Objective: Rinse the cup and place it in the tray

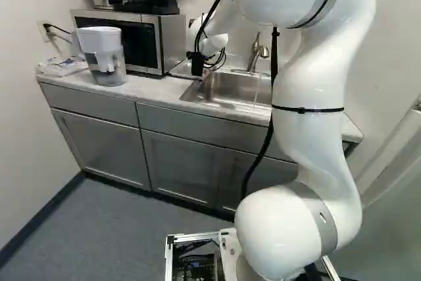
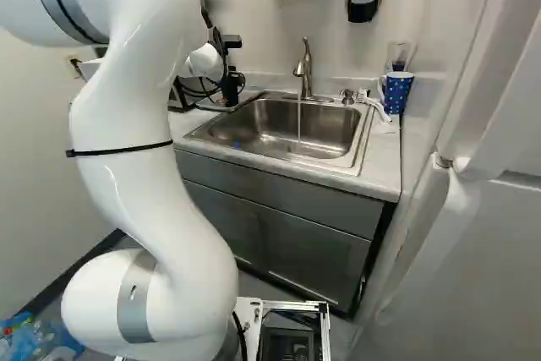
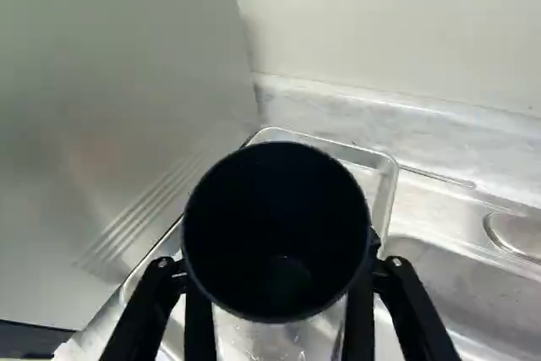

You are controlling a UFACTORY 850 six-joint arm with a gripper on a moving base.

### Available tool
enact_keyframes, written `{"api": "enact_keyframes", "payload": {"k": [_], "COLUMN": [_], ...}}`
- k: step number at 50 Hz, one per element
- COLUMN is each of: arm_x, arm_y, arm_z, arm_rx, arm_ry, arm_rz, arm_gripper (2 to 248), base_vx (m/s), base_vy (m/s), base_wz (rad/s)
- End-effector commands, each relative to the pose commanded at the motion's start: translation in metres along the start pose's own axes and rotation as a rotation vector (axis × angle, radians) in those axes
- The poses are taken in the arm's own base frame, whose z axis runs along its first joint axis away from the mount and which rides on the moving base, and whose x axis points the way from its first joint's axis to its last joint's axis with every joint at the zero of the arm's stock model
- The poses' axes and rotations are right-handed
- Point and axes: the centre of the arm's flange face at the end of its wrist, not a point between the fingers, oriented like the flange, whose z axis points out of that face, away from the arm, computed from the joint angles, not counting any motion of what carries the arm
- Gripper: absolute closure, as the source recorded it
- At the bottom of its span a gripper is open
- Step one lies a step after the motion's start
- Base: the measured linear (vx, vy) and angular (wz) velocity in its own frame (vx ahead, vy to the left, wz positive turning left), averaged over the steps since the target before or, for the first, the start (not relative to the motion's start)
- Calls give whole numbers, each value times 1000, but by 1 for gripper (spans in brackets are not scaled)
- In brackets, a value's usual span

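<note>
In the right base view my gripper [image 2: 231, 89] is low at the counter, left of the sink; it and the cup merge into one dark shape there. From the wrist, the dark round cup [image 3: 277, 226] stands mouth toward the camera between the fingers of my gripper [image 3: 281, 276], which lie close against its two sides. A shallow metal tray [image 3: 390, 183] lies beneath and around the cup. The cup's base is hidden, so its contact with the tray cannot be told. Water runs from the faucet [image 2: 305, 65] into the sink [image 2: 338, 128].
The microwave [image 1: 161, 44] stands beside the tray, its metal side close to the gripper. A water pitcher [image 1: 105, 57] is farther left on the counter. Right of the sink are a blue dotted mug [image 2: 396, 92] and a white brush [image 2: 374, 106]. The wall rises behind the counter.
</note>
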Motion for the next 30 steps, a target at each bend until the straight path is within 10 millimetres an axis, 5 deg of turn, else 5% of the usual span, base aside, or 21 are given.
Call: {"api": "enact_keyframes", "payload": {"k": [5, 6, 10, 11, 15, 16, 30], "arm_x": [0, 0, 0, 0, 0, 0, 0], "arm_y": [0, 0, 0, 0, 0, 0, 0], "arm_z": [0, 0, 0, 0, 0, 0, 0], "arm_rx": [0, 0, 0, 0, 0, 0, 0], "arm_ry": [0, 0, 0, 0, 0, 0, 0], "arm_rz": [0, 0, 0, 0, 0, 0, 0], "arm_gripper": [107, 73, 73, 39, 39, 5, 3], "base_vx": [0, 0, 0, 0, 0, 0, 0], "base_vy": [0, 0, 0, 0, 0, 0, 0], "base_wz": [0, 0, 0, 0, 0, 0, 0]}}
